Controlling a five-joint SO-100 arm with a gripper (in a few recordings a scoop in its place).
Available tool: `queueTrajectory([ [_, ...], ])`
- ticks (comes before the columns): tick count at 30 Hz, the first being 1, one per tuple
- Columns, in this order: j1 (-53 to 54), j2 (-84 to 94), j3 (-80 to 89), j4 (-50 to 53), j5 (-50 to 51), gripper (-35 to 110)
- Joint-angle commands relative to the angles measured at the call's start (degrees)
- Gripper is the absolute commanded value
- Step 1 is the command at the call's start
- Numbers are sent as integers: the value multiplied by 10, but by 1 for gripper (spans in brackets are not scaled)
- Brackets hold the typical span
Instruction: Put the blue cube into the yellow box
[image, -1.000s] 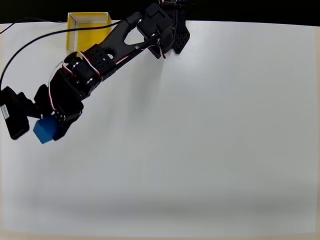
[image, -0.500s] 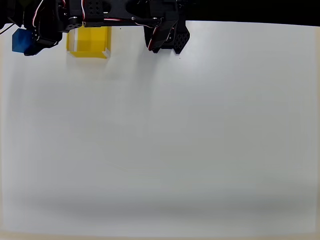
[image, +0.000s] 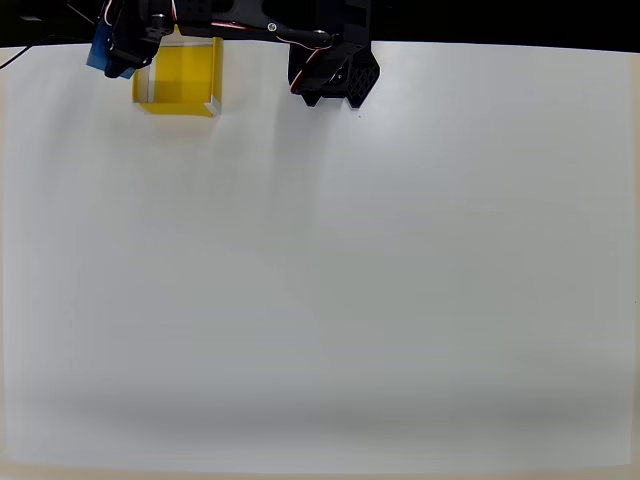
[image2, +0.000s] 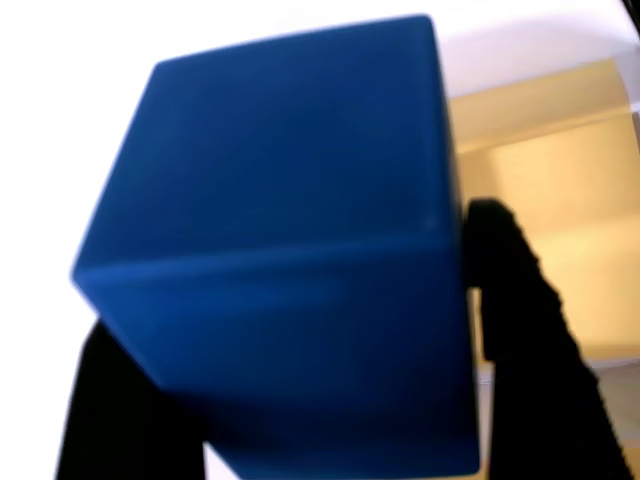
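Note:
The blue cube (image: 101, 50) hangs at the top left of the overhead view, held in my gripper (image: 118, 52), just left of the yellow box (image: 180, 80). That box sits open-topped at the table's far edge, its top partly covered by my black arm. In the wrist view the blue cube (image2: 280, 240) looms large between my two black fingers (image2: 520, 300), and the yellow box (image2: 560, 180) shows behind it on the right. My gripper (image2: 300, 380) is shut on the cube.
The arm's black base (image: 335, 70) stands at the far edge, right of the box. The white table (image: 350, 280) stretches wide below and to the right.
The arm swung from the left of the table up to the far edge with the cube. In the last half second the cube moved right, closer to the box's left wall.

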Motion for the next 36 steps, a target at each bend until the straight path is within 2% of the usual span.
queueTrajectory([
  [1,14,58,18,-44,-2,6],
  [8,14,60,73,-76,20,7],
  [18,15,69,71,54,-3,6],
  [36,19,123,198,5,-17,6],
])
